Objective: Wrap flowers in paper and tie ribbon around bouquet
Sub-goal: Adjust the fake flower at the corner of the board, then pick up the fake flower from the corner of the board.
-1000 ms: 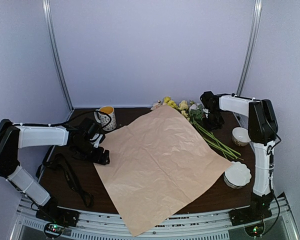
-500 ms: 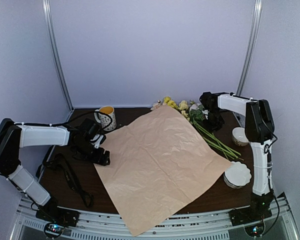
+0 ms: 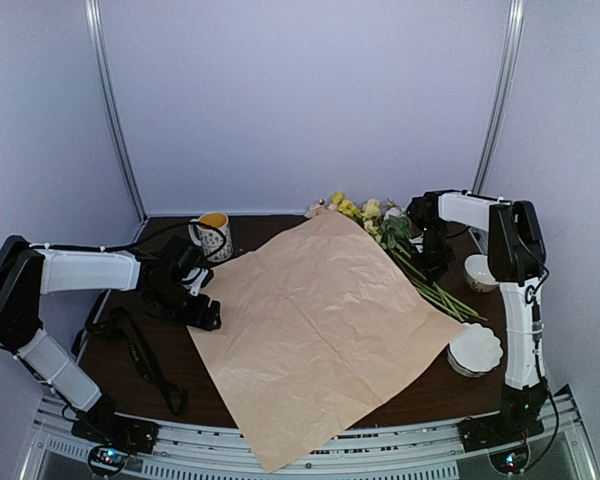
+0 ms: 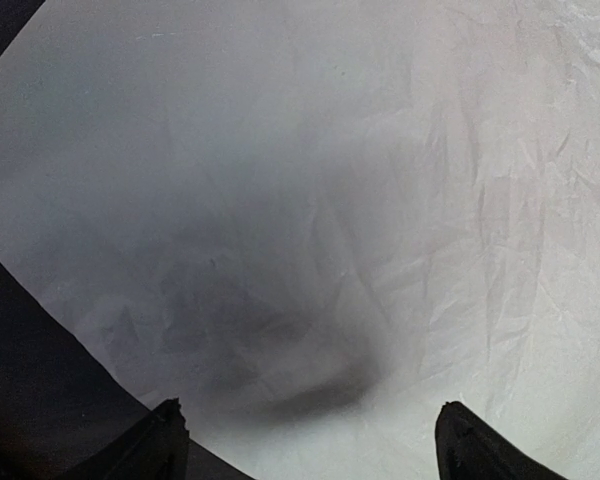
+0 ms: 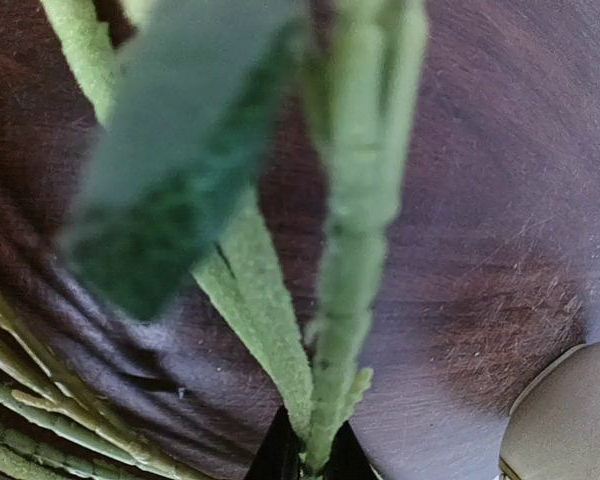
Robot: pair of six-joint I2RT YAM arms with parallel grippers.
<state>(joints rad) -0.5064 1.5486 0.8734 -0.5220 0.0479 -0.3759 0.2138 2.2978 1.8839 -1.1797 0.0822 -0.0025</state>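
The paper (image 3: 320, 320) covered most of the dark table (image 3: 420, 385), its near corner overhanging the edge. The left gripper (image 4: 305, 420) gaped above its left side. The right gripper (image 5: 313, 455) clenched the flowers (image 3: 380, 222) by a stem, far right.

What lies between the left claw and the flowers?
Only the paper, spread peach side up, lies between the left claw and the flowers; the top view shows it.

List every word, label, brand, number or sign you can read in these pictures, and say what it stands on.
No text can be read in any view.
On the ribbon: any print is too small to read.
On the mug: only dark marks, too small to tell whether they are letters.
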